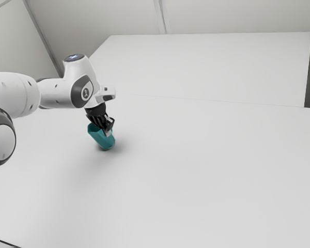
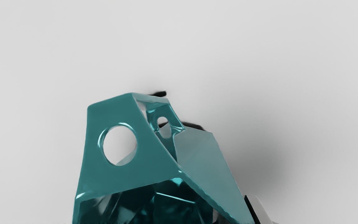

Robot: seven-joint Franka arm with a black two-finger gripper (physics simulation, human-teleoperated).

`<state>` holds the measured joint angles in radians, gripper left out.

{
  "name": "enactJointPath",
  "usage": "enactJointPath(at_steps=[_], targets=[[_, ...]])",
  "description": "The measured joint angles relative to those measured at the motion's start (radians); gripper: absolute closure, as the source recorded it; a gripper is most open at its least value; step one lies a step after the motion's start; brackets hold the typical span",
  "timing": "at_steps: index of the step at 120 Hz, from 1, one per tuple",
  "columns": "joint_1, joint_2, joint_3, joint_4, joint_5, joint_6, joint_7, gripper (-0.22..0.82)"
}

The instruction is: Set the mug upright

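Mug [image 1: 99, 136]: left of centre in the exterior view, about mid-height. Teal, faceted, not upright. It leans, mouth end toward the exterior view's upper left, base end toward the lower right. Base is at or close to the table [image 1: 196, 181]; can't tell if it touches.

Wrist view: the mouth is dark inside, nearest the gripper. A flat teal face has a round hole [image 2: 120, 145] through it; a smaller hole [image 2: 164, 127] shows in another teal part beyond.

Gripper [image 1: 108, 132]: black, at the mug's upper side, pinching its wall. One finger [image 2: 260, 211] is against the outside, the other just inside the mouth.

Soft shadow [image 1: 123, 148] on the table, beside the mug's base end, toward the exterior view's right.

Arm [image 1: 51, 93]: white with dark joint caps, enters from the exterior view's left edge, bends down to the gripper. Table is white, with a thin seam [image 1: 222, 101] across the upper part. Pale wall [image 1: 237, 15] along the top of the frame.
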<state>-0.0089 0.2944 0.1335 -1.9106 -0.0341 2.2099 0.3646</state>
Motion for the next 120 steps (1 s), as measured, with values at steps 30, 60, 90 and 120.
enactJointPath(at_steps=[30,60,90,120], targets=[[0.001,-0.016,0.0,0.003,-0.001,-0.001,-0.026,0.29],[0.002,-0.112,0.001,0.042,-0.002,-0.073,-0.042,0.09],[0.0,-0.12,0.0,0.279,-0.007,-0.307,-0.053,0.03],[0.0,-0.168,0.0,0.375,-0.002,-0.477,-0.059,0.01]])
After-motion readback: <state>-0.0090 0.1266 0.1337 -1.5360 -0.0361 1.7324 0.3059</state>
